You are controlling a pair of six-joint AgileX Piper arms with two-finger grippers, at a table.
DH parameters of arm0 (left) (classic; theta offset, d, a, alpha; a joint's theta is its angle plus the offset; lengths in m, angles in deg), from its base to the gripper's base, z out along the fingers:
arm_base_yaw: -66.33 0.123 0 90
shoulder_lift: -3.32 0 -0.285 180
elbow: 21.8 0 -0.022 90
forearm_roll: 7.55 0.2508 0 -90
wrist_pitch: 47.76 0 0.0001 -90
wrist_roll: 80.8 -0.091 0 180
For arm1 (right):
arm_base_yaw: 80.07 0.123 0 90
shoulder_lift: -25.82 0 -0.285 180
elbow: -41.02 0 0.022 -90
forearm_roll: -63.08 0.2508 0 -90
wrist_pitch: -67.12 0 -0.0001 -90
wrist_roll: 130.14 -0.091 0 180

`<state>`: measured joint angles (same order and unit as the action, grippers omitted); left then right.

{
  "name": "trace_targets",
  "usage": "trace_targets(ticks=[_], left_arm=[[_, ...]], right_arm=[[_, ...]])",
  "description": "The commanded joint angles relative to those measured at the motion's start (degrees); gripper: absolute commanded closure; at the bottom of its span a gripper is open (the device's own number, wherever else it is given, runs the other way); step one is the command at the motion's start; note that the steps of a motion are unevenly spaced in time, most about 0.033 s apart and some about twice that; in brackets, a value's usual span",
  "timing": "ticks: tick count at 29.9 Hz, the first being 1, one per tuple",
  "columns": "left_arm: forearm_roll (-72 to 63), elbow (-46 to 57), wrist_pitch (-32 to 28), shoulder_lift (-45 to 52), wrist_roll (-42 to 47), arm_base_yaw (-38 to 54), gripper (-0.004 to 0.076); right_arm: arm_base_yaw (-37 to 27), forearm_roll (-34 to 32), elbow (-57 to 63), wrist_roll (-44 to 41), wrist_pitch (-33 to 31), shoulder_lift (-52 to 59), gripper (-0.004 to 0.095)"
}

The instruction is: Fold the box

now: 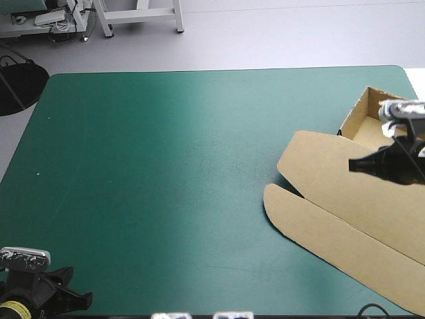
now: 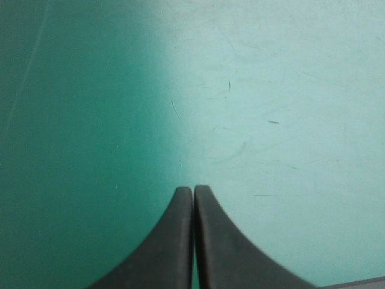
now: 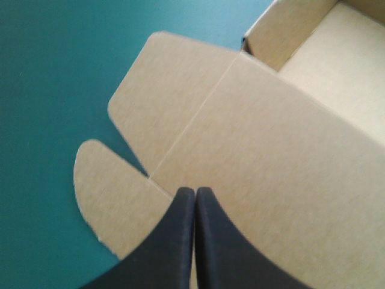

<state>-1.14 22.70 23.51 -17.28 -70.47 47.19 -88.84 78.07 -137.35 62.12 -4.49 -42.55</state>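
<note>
- The left gripper sits at the near left corner of the table, low over the cover, and points toward the right.
- In its wrist view, the left gripper has its two black fingers pressed together into one pointed arch, with nothing between them.
- Ahead of it there is only bare teal-green cover, marked with a few faint scratches.
- The middle of the table holds nothing but cover.
- The box lies at the table's right side and is well apart from the left gripper.
- Its tray is toward the far right corner, with brown walls raised and the top open.
- The lid lies flat on the cover and stretches from the tray toward the near right edge.
- Two rounded flaps form the lid's left border, with a short slit between them.
- The right gripper is over the lid, just beside the tray, and points left.
- In its wrist view, the right gripper also has its fingers closed tip to tip, and no board is pinched between them.
- The box lies under and ahead of it.
- Its tips do not touch the lid.
</note>
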Motion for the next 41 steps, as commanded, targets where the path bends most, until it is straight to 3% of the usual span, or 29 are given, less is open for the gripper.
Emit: trace_targets(ticks=[1,12,19,41], left_arm=[[-1.2,-1.38,-4.4,0.07,-3.73,-0.21,0.0733],[-8.33,-1.26,-11.28,0.07,-14.54,-0.21,0.0733],[-11.85,3.59,-15.59,0.07,-15.65,-0.21,0.0733],[-13.02,3.24,-15.42,0.07,-17.25,-0.21,0.0733]], right_arm=[[1.51,0.79,6.94,0.97,2.25,7.59,0.0921],[1.78,3.36,31.59,3.13,8.0,27.74,0.0921],[1.78,6.75,39.19,5.45,12.47,35.83,0.0921],[1.78,7.35,46.4,6.4,22.41,36.98,0.0921]])
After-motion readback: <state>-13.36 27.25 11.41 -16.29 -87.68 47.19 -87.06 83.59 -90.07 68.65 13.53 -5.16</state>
